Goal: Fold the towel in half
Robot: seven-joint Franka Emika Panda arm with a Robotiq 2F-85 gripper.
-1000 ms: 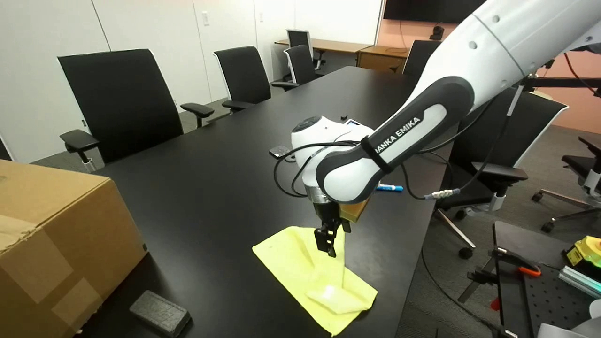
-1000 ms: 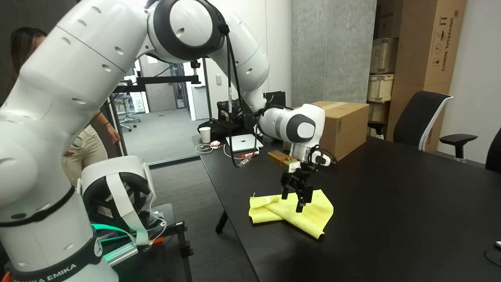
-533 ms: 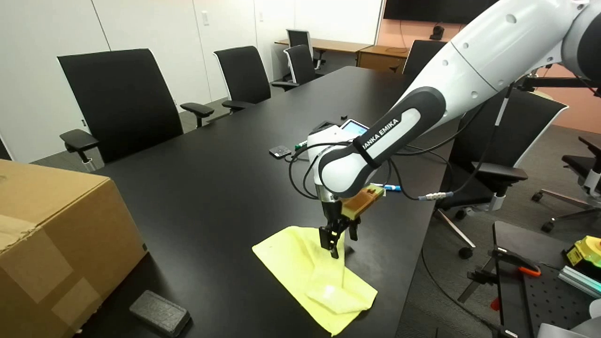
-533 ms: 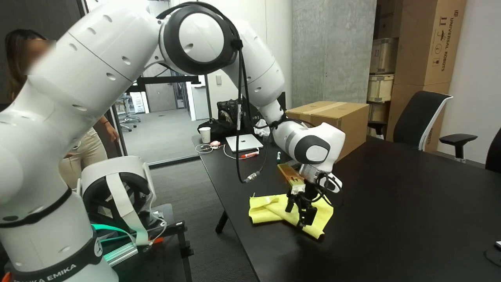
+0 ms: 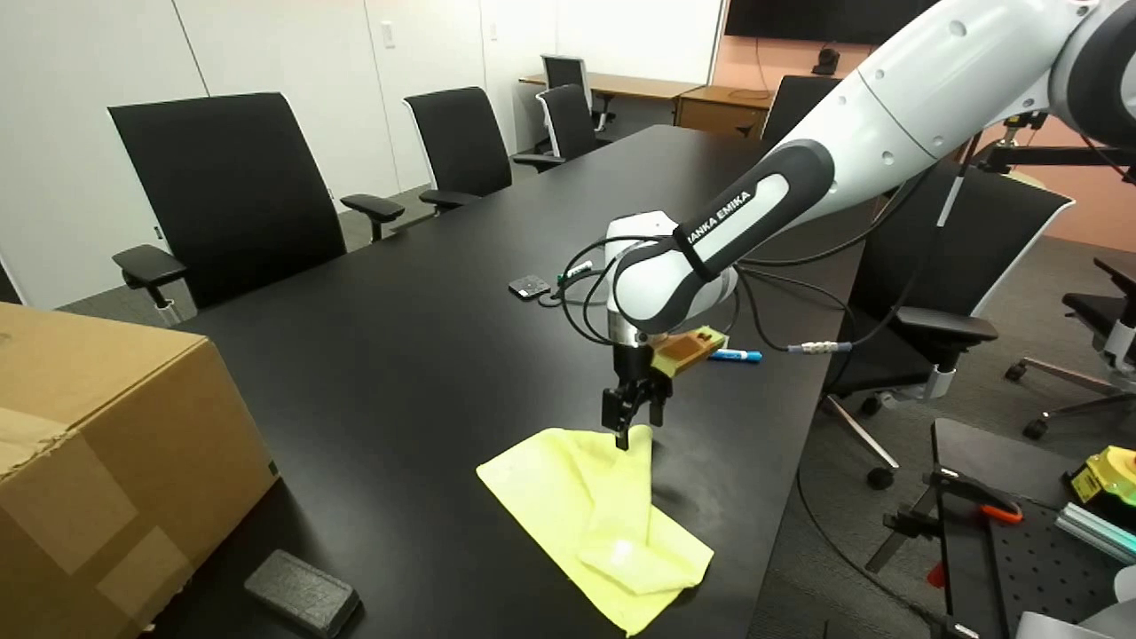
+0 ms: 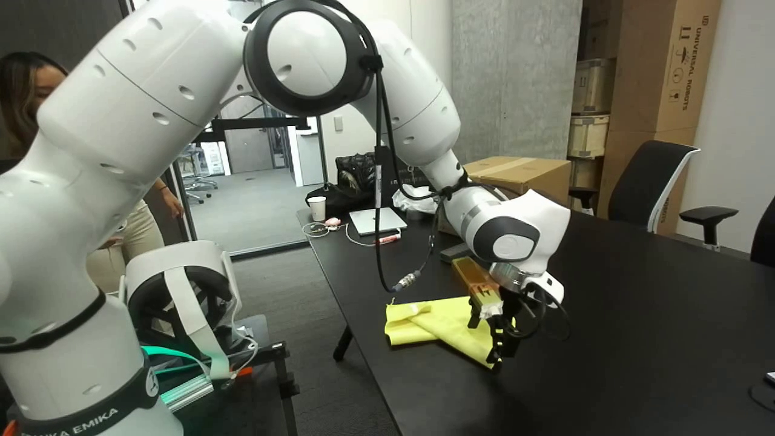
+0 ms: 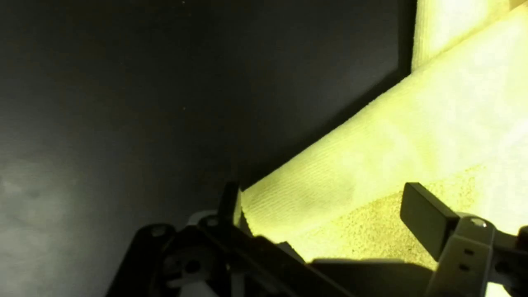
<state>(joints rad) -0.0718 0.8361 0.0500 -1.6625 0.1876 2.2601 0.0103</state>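
Observation:
The yellow towel [image 5: 541, 484] lies on the dark table with one strip folded over diagonally and a few wrinkles. It also shows in an exterior view [image 6: 445, 327] and in the wrist view [image 7: 371, 165]. My gripper [image 5: 639, 429] is open just above the narrow end of the folded-over strip. In the wrist view the gripper [image 7: 321, 202] has its fingers wide apart. The strip's end lies below and between them, its corner beside the left finger. I cannot tell whether a finger touches the cloth. In an exterior view the gripper [image 6: 484, 342] hides the towel's near right part.
A cardboard box [image 5: 124, 479] and a dark grey block [image 5: 303, 590] stand on the table. A blue marker [image 5: 737, 355] and a small black device [image 5: 530, 287] lie beyond the arm. A laptop [image 6: 378, 221] and a white cup [image 6: 316, 209] stand farther off. Cables hang from the arm.
My open gripper has moved from over the towel's middle to the narrow end of its folded strip, rightward and down in an exterior view. The towel has not visibly moved.

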